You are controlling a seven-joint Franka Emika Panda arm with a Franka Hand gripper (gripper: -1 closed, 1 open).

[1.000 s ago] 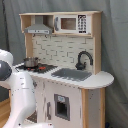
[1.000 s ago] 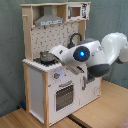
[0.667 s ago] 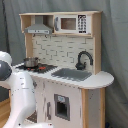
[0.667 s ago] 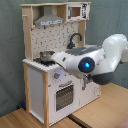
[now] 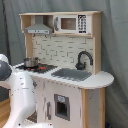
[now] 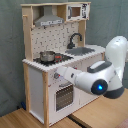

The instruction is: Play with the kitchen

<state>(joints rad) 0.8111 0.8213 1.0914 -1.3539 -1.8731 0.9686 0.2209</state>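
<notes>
Since a second ago, the white robot arm [image 6: 100, 80] has swung lower and across the front of the kitchen [image 6: 55, 55] in the second exterior view, so its big rounded joint with a blue light now sits at the second exterior view's lower right and its forearm reaches toward the cabinet front beside the oven door [image 6: 63, 95]. Whether the jaws are open or closed cannot be told, since the gripper end is hidden against the cabinet.

In the first exterior view, the arm [image 5: 17, 95] fills the first exterior view's lower left, standing in front of the kitchen's [image 5: 65, 65] stove side.

This toy kitchen is white and light wood, standing on a wooden tabletop before a grey curtain. On its counter sit a small silver pot [image 5: 31, 62] on the stovetop, a grey sink [image 5: 71, 74], and a black curved faucet [image 5: 83, 59] behind the sink. A tile-patterned back rises behind the counter. Above it hang a range hood [image 5: 38, 29] and a small microwave [image 5: 71, 23]. In the second exterior view the pot [image 6: 47, 56] rests on the stovetop near the counter's front corner, with the faucet [image 6: 74, 39] farther back.
</notes>
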